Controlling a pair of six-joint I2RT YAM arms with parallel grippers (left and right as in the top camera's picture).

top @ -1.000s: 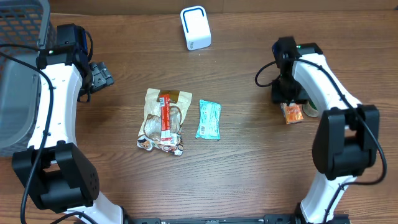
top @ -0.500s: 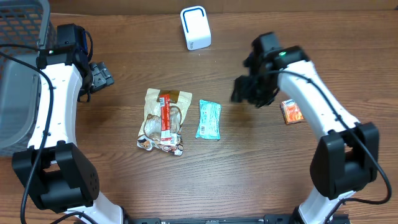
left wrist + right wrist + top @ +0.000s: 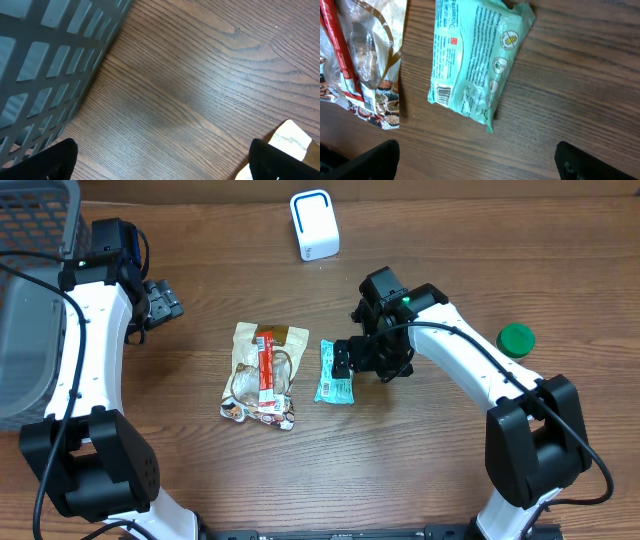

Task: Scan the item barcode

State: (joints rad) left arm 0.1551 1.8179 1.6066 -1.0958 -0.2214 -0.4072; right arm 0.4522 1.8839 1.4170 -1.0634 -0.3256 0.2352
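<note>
Right wrist view: packet [image 3: 477,60] barcode [image 3: 443,94] plain; right claw [image 3: 480,162] wide, empty. Overhead: barcode too small. Left claw [image 3: 160,160] wide, near basket [image 3: 45,60].

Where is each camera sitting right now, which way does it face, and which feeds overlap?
Overhead: fixed above the table, facing straight down; left arm, right arm, scanner, teal packet, snack bag, basket.
Left wrist: on the left arm, facing down at wood beside the basket; left fingers open at bottom corners.
Right wrist: on the right arm, close above the teal packet, barcode visible; right fingers open at bottom corners.
Shared: overhead and right wrist both show the teal packet and snack bag.
</note>
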